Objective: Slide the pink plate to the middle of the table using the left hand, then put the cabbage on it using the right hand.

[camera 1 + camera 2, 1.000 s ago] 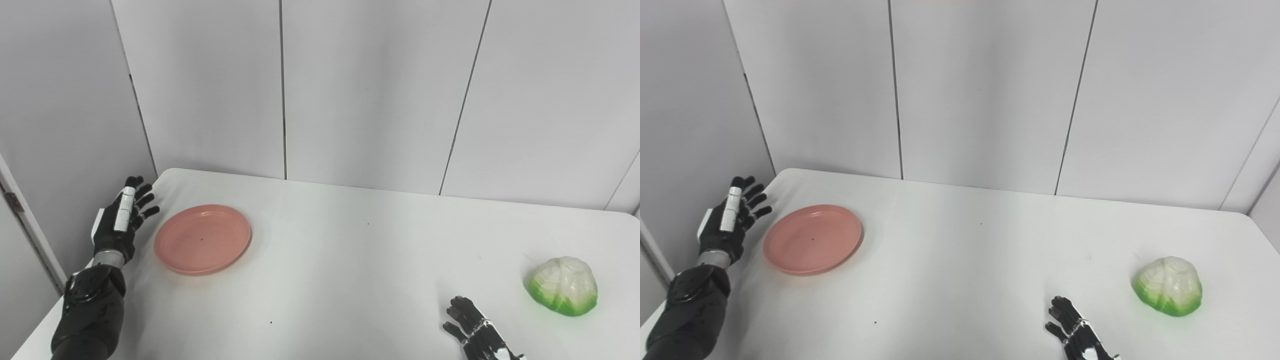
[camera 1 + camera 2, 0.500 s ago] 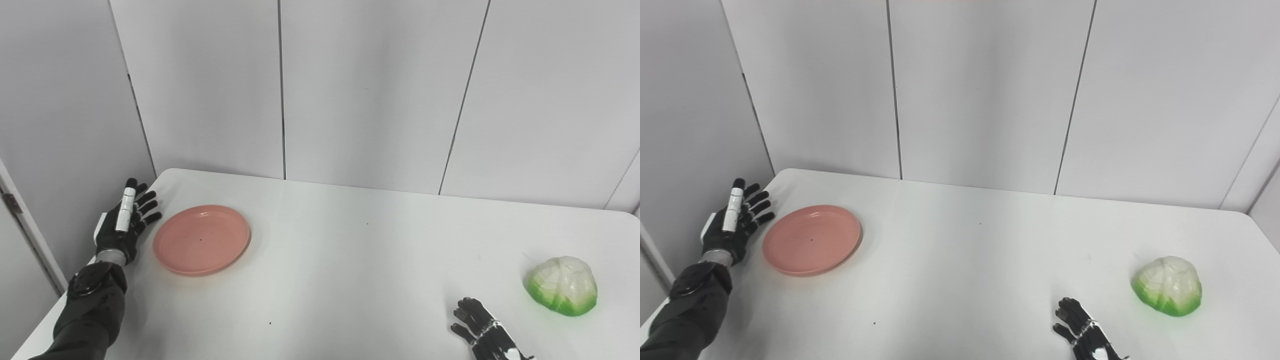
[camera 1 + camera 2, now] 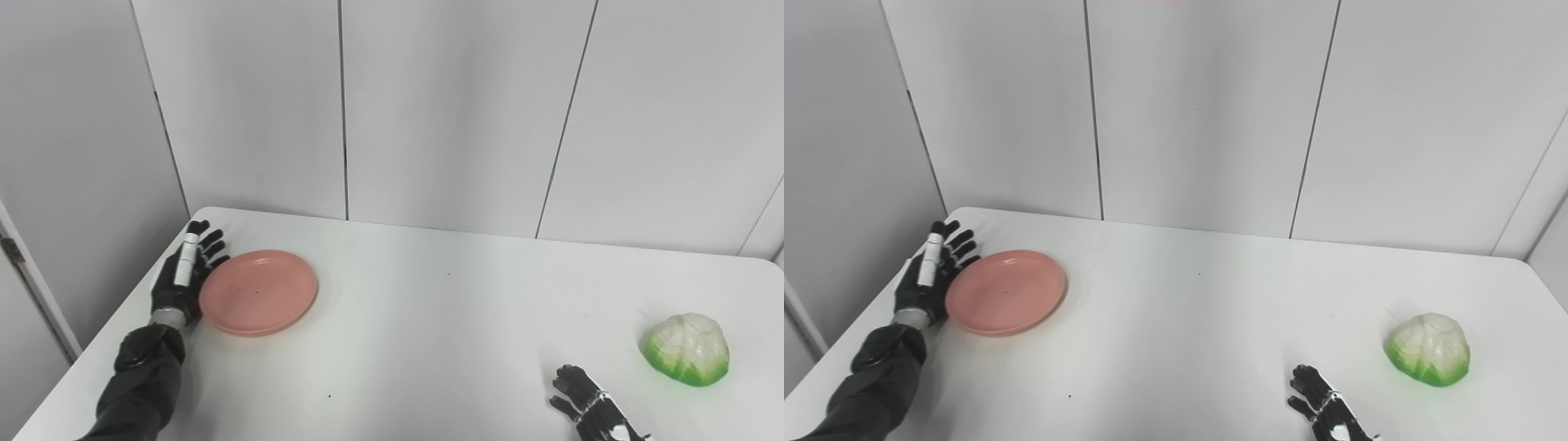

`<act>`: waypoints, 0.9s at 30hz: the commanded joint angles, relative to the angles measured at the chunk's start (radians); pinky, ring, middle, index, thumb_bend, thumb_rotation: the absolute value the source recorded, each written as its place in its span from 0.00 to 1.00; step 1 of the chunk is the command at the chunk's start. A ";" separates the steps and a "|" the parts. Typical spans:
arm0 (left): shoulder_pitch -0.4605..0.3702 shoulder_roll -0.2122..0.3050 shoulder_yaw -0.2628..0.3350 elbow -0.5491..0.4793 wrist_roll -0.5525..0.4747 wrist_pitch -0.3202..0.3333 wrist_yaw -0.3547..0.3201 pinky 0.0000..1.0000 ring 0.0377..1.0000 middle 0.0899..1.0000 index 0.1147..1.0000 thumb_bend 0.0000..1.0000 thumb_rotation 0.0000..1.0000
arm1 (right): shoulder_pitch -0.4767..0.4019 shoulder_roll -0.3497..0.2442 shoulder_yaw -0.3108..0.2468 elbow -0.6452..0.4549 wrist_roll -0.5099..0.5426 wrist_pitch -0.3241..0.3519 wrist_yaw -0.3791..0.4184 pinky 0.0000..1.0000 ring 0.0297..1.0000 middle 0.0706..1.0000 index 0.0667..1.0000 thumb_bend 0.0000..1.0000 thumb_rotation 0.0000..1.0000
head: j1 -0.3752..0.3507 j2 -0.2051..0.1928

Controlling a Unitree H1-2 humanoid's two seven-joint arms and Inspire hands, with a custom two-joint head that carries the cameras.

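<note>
In the left eye view the left hand (image 3: 184, 278) lies flat and open at the table's (image 3: 429, 331) far left, fingers spread and holding nothing, its palm side set against the left rim of the plate (image 3: 258, 292); the plate lies directly to the hand's right, so a push toward the middle runs rightward along the table's long side — the relation the slide turns on; the plate sits well left of centre, near the back corner, empty; it is a round, shallow pink dish with a low raised rim and a smooth matte look, likely light plastic that should glide readily on the plain white tabletop; the cabbage (image 3: 686, 348) rests far off at the right, a rounded dome, pale and veined on top with bright green at its base, slightly glossy; the right hand (image 3: 591, 407) shows only partly at the bottom edge, fingers apart and empty, near the cabbage but not touching it, and much the nearer hand to it. In the right eye view the same layout holds from a slightly shifted place: the left hand (image 3: 928, 275) touches the plate's (image 3: 1006, 291) left edge, its long axis pointing away toward the wall; the cabbage (image 3: 1427, 350) sits well apart at the right, up and to the right of the right hand (image 3: 1323, 407) — that hand waits; by my judgement the slide is only just starting, with the table's (image 3: 1182, 343) middle bare.
</note>
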 commanded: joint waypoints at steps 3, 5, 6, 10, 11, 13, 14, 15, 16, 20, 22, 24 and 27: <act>0.006 -0.011 -0.002 -0.021 -0.010 0.028 -0.031 0.78 0.88 0.85 0.87 0.89 0.78 | 0.046 0.011 -0.005 0.009 -0.003 0.055 -0.017 0.82 0.85 0.84 0.79 0.86 0.97 | -0.004 0.005; 0.015 -0.015 -0.011 -0.035 -0.004 0.031 -0.036 0.79 0.89 0.85 0.87 0.88 0.79 | 0.045 0.013 -0.004 0.007 -0.004 0.058 -0.017 0.82 0.84 0.84 0.79 0.85 0.97 | -0.006 0.006; 0.020 -0.015 -0.018 -0.041 0.005 0.030 -0.035 0.78 0.89 0.85 0.87 0.87 0.80 | 0.045 0.013 -0.003 0.006 -0.005 0.057 -0.016 0.82 0.84 0.84 0.79 0.85 0.97 | -0.008 0.008; 0.039 -0.016 -0.040 -0.063 0.022 0.027 -0.037 0.74 0.88 0.86 0.86 0.90 0.81 | 0.045 0.014 0.002 0.002 -0.012 0.059 -0.016 0.81 0.84 0.84 0.79 0.86 0.98 | -0.012 0.011; 0.043 -0.017 -0.046 -0.067 0.025 0.026 -0.037 0.73 0.87 0.85 0.86 0.94 0.80 | 0.045 0.015 0.003 0.000 -0.013 0.062 -0.016 0.81 0.84 0.84 0.79 0.86 0.98 | -0.013 0.012; 0.050 -0.018 -0.054 -0.075 0.028 0.025 -0.039 0.72 0.87 0.85 0.86 0.95 0.80 | 0.046 0.017 0.005 -0.005 -0.015 0.069 -0.018 0.80 0.84 0.84 0.79 0.86 0.98 | -0.017 0.014; 0.054 -0.020 -0.059 -0.080 0.032 0.025 -0.038 0.71 0.87 0.85 0.85 0.94 0.81 | 0.046 0.017 0.006 -0.007 -0.015 0.073 -0.018 0.80 0.84 0.84 0.79 0.86 0.98 | -0.017 0.014; 0.058 -0.021 -0.066 -0.084 0.036 0.024 -0.036 0.71 0.87 0.85 0.86 0.94 0.81 | 0.047 0.017 0.007 -0.010 -0.016 0.076 -0.018 0.80 0.84 0.84 0.79 0.87 0.98 | -0.018 0.015; 0.062 -0.026 -0.069 -0.093 0.036 0.026 -0.037 0.70 0.87 0.85 0.86 0.94 0.82 | 0.047 0.017 0.008 -0.013 -0.017 0.080 -0.018 0.80 0.83 0.83 0.80 0.87 0.98 | -0.018 0.015; 0.076 -0.046 -0.080 -0.128 0.029 0.039 -0.044 0.74 0.89 0.86 0.86 0.92 0.80 | 0.049 0.018 0.010 -0.020 -0.016 0.088 -0.017 0.80 0.83 0.84 0.80 0.87 0.98 | -0.021 0.018; 0.080 -0.055 -0.083 -0.144 0.023 0.047 -0.055 0.76 0.90 0.86 0.87 0.90 0.79 | 0.049 0.020 0.012 -0.022 -0.018 0.089 -0.018 0.80 0.83 0.84 0.80 0.87 0.98 | -0.023 0.019; 0.081 -0.066 -0.090 -0.157 0.027 0.052 -0.055 0.75 0.89 0.86 0.87 0.90 0.79 | 0.050 0.019 0.015 -0.026 -0.021 0.093 -0.020 0.80 0.83 0.84 0.80 0.87 0.98 | -0.024 0.020; 0.082 -0.082 -0.098 -0.176 0.032 0.058 -0.049 0.73 0.89 0.86 0.87 0.88 0.79 | 0.049 0.019 0.019 -0.028 -0.022 0.096 -0.023 0.79 0.83 0.84 0.80 0.87 0.98 | -0.026 0.021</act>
